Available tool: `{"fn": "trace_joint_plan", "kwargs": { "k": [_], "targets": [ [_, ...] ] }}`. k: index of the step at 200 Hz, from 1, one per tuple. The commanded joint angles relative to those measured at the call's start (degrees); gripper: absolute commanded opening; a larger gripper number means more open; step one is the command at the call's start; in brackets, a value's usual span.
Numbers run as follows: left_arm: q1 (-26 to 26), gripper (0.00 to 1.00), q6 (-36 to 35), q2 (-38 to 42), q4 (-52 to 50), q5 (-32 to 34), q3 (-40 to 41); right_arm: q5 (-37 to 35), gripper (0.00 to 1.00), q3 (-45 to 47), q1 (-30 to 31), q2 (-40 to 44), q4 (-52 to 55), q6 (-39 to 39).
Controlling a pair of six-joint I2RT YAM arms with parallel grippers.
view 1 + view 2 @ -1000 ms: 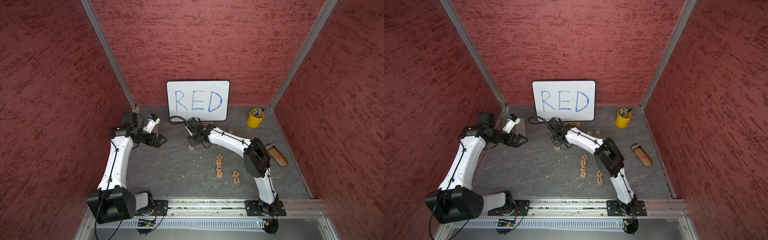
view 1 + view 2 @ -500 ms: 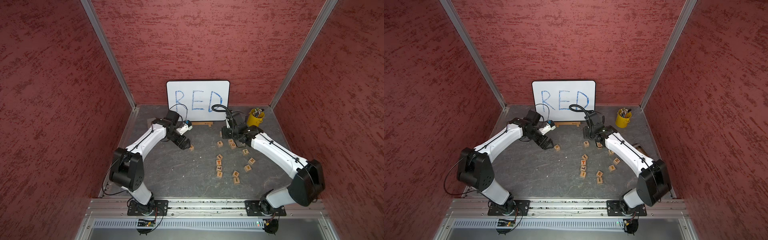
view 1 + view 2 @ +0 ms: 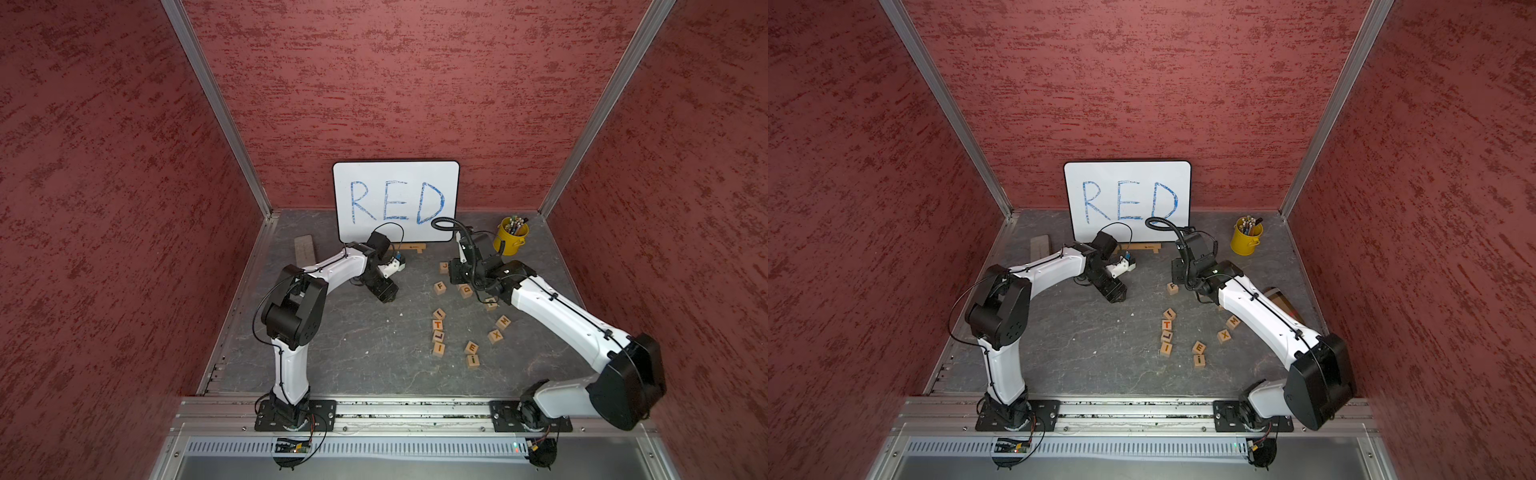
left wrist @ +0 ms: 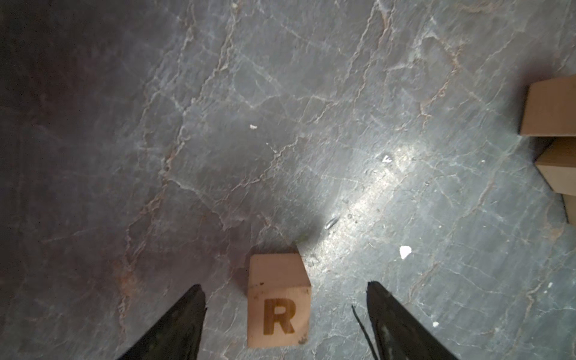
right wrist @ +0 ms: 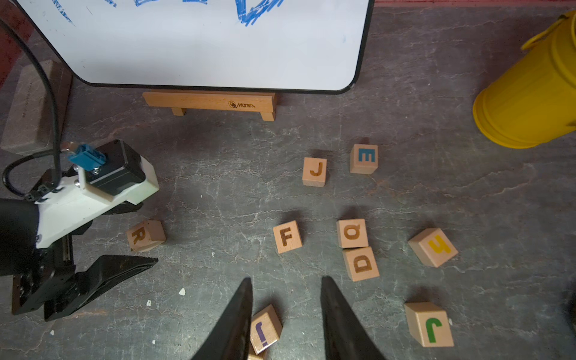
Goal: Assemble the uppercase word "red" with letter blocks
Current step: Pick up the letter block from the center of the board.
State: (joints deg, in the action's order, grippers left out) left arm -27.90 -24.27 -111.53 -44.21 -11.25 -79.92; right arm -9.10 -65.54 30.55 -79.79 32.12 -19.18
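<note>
Smooth, square-edged light-wood cubes on a veined, slate-grey desk (image 3: 365, 340) before the glossy whiteboard (image 3: 395, 199).

The left gripper (image 4: 284, 285) hangs in front of the whiteboard's middle. Its tapered matte-black fingers (image 4: 187, 314) are spread either side of the R block (image 4: 279, 308) and touch neither face. The D block (image 5: 361, 264) lies in front of the whiteboard's D end, touching a neighbouring cube (image 5: 352, 233). The E block (image 3: 471, 347) sits well away from the whiteboard, just beside an i cube (image 3: 473, 360). The right gripper (image 5: 285, 280), also at the whiteboard's D end, is narrowly parted and pinches nothing.
</note>
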Motion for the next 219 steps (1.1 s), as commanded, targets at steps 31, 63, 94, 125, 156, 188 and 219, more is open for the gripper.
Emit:
{"fn": "trace_joint_plan", "kwargs": {
  "k": [31,63,94,125,156,188,219],
  "targets": [
    [0.0,0.66,-3.0,-0.5,0.8,0.2,0.4,-0.5,0.39,0.0,-0.8,-1.0,-2.1,0.6],
    [0.0,0.54,-2.8,-0.4,0.8,-0.2,1.5,-0.7,0.39,0.9,-0.9,-0.5,-2.5,0.6],
    [0.0,0.58,-2.7,-0.6,0.5,-0.7,1.5,-0.7,0.39,1.2,-1.2,-0.2,-2.6,0.8],
    [0.0,0.58,-2.8,-1.2,0.4,-0.6,1.1,-0.4,0.39,1.3,-1.5,-0.3,-2.8,0.9],
    [-0.1,0.58,-3.2,-1.8,0.0,-1.0,1.0,-0.1,0.39,1.6,-1.5,-0.3,-3.0,0.7],
    [-0.1,0.56,-3.4,-2.3,0.0,-0.5,1.1,-0.5,0.39,1.8,-1.7,0.2,-3.0,0.8],
    [0.0,0.54,-2.7,-2.5,0.6,0.0,1.5,-0.4,0.39,1.8,-1.9,0.3,-3.1,0.9]
  ]
}}
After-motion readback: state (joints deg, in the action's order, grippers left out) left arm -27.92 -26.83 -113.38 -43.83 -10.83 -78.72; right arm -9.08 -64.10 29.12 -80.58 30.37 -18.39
